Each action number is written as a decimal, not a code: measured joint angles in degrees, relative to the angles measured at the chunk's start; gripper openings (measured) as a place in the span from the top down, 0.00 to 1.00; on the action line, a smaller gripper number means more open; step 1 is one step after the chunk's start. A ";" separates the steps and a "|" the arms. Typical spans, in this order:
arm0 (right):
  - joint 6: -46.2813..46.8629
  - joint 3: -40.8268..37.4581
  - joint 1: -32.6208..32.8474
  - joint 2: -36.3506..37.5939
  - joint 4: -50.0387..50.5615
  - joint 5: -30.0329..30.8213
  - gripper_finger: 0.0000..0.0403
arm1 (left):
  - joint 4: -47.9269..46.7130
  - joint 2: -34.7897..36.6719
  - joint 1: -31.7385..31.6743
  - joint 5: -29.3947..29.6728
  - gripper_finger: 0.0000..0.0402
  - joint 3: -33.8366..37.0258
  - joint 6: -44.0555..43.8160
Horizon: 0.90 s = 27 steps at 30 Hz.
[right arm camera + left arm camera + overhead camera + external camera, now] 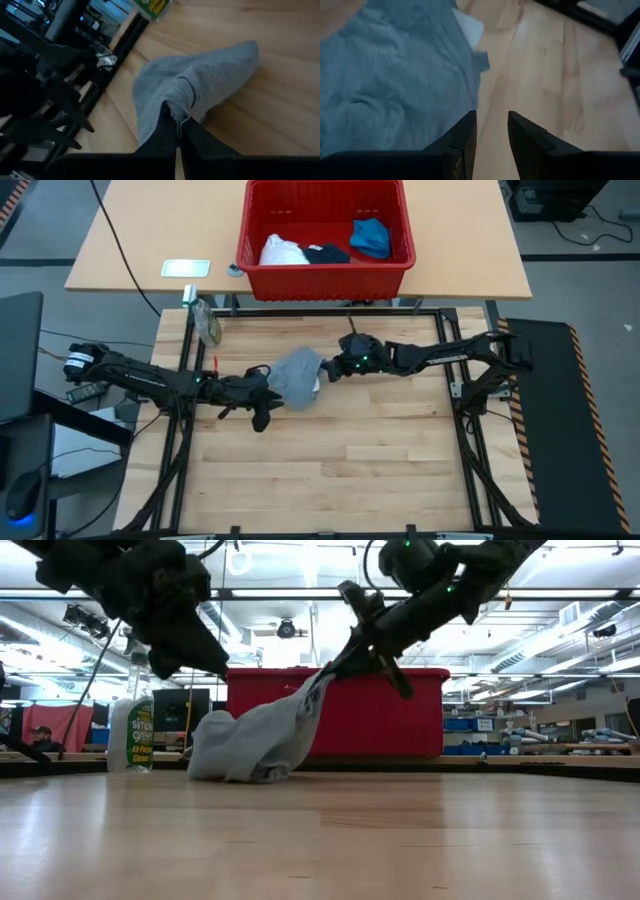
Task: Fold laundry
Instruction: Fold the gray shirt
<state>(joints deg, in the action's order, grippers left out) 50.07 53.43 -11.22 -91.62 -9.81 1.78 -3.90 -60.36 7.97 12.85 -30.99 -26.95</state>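
Grey T-shirt [297, 376]: we see it bunched mid-table, one edge lifted.
Right gripper [327, 369]: clamped on that raised edge — we see cloth pinched.
Left gripper [492, 131]: beside the shirt, fingers parted, holding nothing.

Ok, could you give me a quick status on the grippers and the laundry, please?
Right gripper shut on grey T-shirt, lifting one edge. Left gripper open beside it, holding nothing. Nothing in the way.
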 joint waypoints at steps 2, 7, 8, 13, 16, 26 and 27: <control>-0.18 0.00 -0.96 1.30 0.41 0.49 0.97 | -2.06 0.00 0.00 -0.01 0.72 -0.28 2.13; 5.61 0.00 -3.21 2.94 2.52 -0.02 0.97 | -3.77 -1.69 -0.02 0.60 0.70 0.79 3.27; 6.55 0.00 -3.40 2.75 3.78 -0.21 0.97 | -2.84 -2.66 -0.02 0.59 0.69 1.32 4.24; 9.68 -0.07 -3.59 -0.01 11.57 -0.31 0.96 | 5.41 -10.26 -0.02 0.52 0.53 1.38 8.78; 12.17 -0.07 -3.04 -2.20 12.70 -0.41 0.97 | 14.52 -16.22 -0.11 0.49 0.43 1.38 11.74; 17.69 -0.07 -1.62 -12.06 8.06 -7.15 0.96 | 27.50 -35.01 -1.76 0.87 0.44 -0.62 11.46; 17.48 -0.06 -1.37 -12.68 6.80 -7.82 0.96 | 27.51 -36.65 -2.01 0.92 0.47 -0.93 10.55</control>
<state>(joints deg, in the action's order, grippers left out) 67.55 53.37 -12.59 -104.31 -3.02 -6.03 23.61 -97.00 5.96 13.77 -31.91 -16.40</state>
